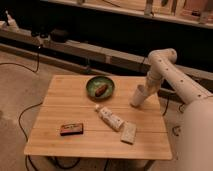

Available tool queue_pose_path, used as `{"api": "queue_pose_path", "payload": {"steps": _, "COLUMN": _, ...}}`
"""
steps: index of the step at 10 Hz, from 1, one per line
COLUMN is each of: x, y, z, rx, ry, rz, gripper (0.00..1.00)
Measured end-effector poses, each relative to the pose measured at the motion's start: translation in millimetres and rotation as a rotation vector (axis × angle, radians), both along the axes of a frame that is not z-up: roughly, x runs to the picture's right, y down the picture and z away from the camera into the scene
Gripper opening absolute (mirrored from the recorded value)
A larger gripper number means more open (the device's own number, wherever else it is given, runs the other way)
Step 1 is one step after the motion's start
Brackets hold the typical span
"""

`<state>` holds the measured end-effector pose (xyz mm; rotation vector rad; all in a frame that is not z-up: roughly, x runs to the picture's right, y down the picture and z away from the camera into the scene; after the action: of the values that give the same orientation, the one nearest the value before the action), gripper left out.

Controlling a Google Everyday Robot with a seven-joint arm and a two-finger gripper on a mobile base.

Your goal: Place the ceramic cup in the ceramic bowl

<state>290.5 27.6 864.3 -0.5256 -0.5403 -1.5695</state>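
Observation:
The white ceramic cup (137, 98) is at the right side of the wooden table (65, 100), tilted with its top leaning toward the arm. My gripper (146, 90) comes down from the white arm at the cup's upper right rim and is shut on it. The green ceramic bowl (93, 85) sits at the back middle of the table, left of the cup, with a small brown oblong item (101, 89) inside it.
A white tube with a cap (110, 118) lies at the table's middle front. A white packet (128, 132) lies to its right. A dark flat box (71, 129) lies at the front left. A low dark shelf and cables run behind the table.

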Motion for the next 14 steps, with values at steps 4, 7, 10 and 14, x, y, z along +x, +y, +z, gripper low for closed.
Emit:
{"api": "queue_pose_path", "payload": {"steps": 4, "x": -24.1, "y": -13.4, "z": -9.1, "rx": 0.032, "ry": -0.022, "rz": -0.006, "gripper": 0.0}}
{"api": "queue_pose_path", "payload": {"steps": 7, "x": -42.8, "y": -17.1, "z": -15.1, "rx": 0.045, "ry": -0.053, "rz": -0.001, "gripper": 0.0}}
{"api": "queue_pose_path", "payload": {"steps": 10, "x": -54.6, "y": -15.9, "z": -19.3, "rx": 0.045, "ry": -0.078, "rz": 0.019, "gripper": 0.0}}
{"api": "queue_pose_path", "payload": {"steps": 14, "x": -59.9, "y": -57.1, "z": -48.7, "rx": 0.117, "ry": -0.138, "rz": 0.133, "gripper": 0.0}}
